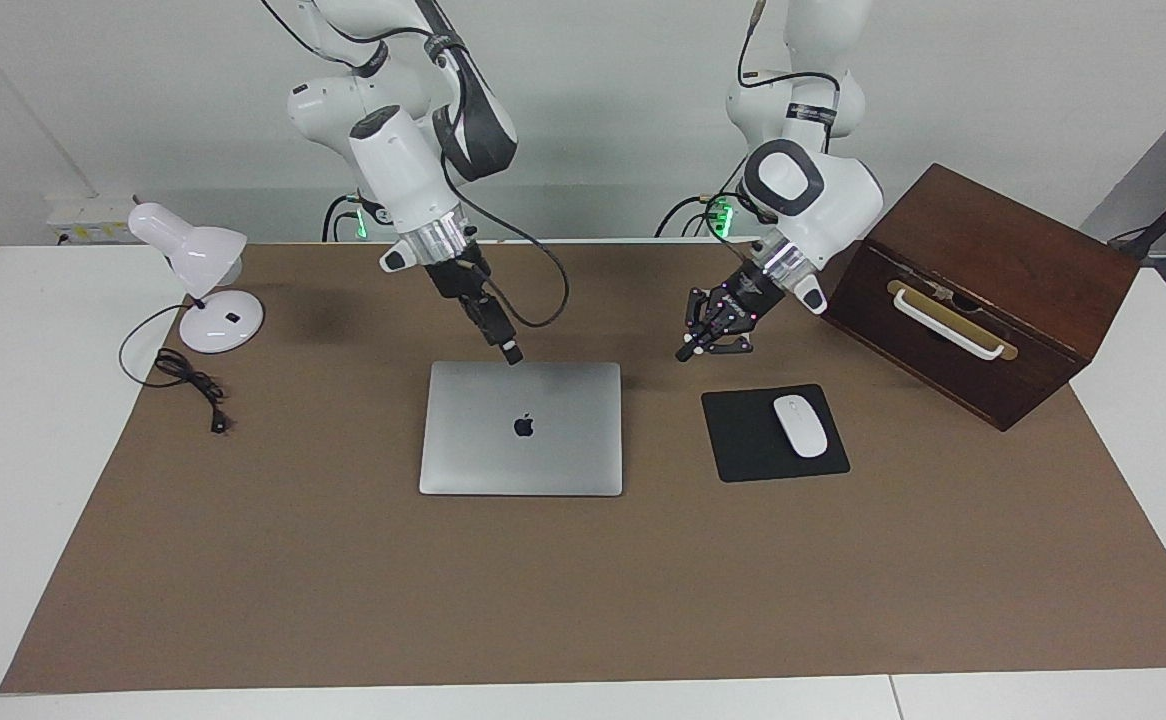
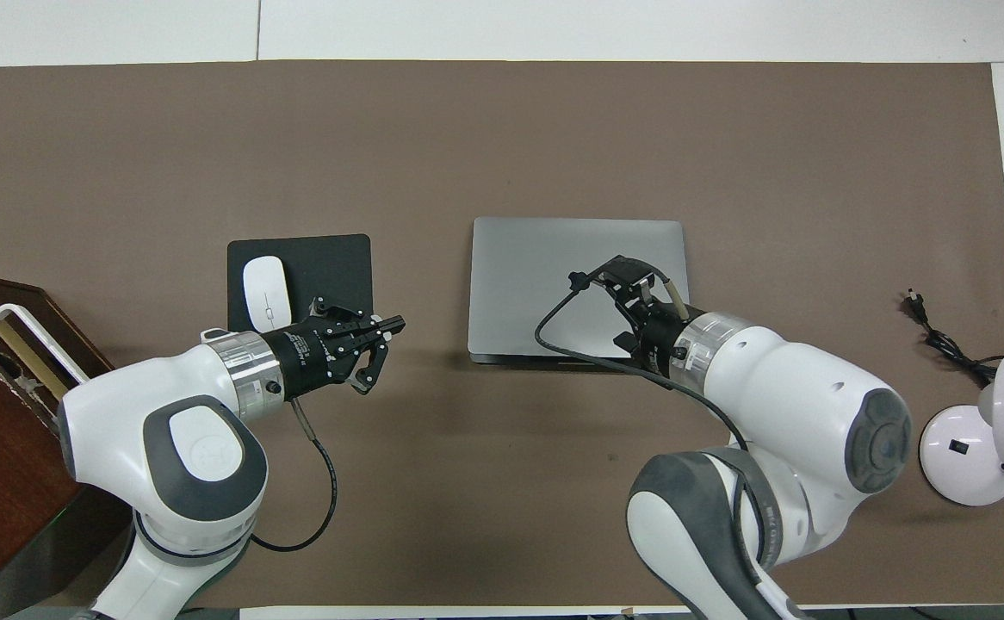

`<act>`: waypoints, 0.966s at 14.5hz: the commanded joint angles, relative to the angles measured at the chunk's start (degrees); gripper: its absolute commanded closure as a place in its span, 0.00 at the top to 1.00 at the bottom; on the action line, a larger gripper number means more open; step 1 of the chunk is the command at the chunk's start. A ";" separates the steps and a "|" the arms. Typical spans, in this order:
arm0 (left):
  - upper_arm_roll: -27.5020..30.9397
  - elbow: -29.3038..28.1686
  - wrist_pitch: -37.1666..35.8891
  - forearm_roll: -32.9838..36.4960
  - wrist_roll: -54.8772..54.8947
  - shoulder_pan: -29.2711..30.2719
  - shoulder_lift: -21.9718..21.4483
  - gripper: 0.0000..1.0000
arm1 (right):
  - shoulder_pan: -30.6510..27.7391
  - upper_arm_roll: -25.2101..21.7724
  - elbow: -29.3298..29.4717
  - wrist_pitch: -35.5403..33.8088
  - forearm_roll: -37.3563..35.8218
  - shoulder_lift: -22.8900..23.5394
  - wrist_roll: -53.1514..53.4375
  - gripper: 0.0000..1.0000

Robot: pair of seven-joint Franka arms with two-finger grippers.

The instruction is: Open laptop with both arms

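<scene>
One laptop [image 1: 521,428] | closed, flat | logo upright facing away from robots

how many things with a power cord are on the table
1 that shows: the white desk lamp with its black cord, at the right arm's end of the table. The closed silver-grey laptop and white mouse show no cords.

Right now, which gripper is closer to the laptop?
The right gripper: it sits at the edge of the closed laptop nearest the robots. The left gripper, shut, is over the brown mat, off the laptop's side, toward the mouse pad.
</scene>
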 commanded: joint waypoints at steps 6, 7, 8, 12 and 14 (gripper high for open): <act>0.68 0.64 1.82 -15.86 15.09 -3.95 6.73 0.00 | 3.71 -0.03 -2.10 5.16 3.12 4.18 2.91 1.00; 0.68 0.90 1.65 -17.43 17.38 -4.92 7.16 0.00 | 3.71 -0.03 -2.37 5.16 3.12 4.26 2.82 1.00; 0.68 1.17 1.56 -18.83 19.75 -5.53 7.26 0.00 | 3.71 -0.03 -2.46 5.08 3.12 4.35 2.82 1.00; 0.77 1.69 1.56 -25.68 27.23 -8.09 8.92 0.00 | 3.71 -0.03 -2.89 4.20 3.12 4.35 2.65 1.00; 0.68 2.48 1.56 -27.20 29.61 -8.79 10.59 0.00 | 3.71 -0.03 -2.98 3.85 3.12 4.44 2.65 1.00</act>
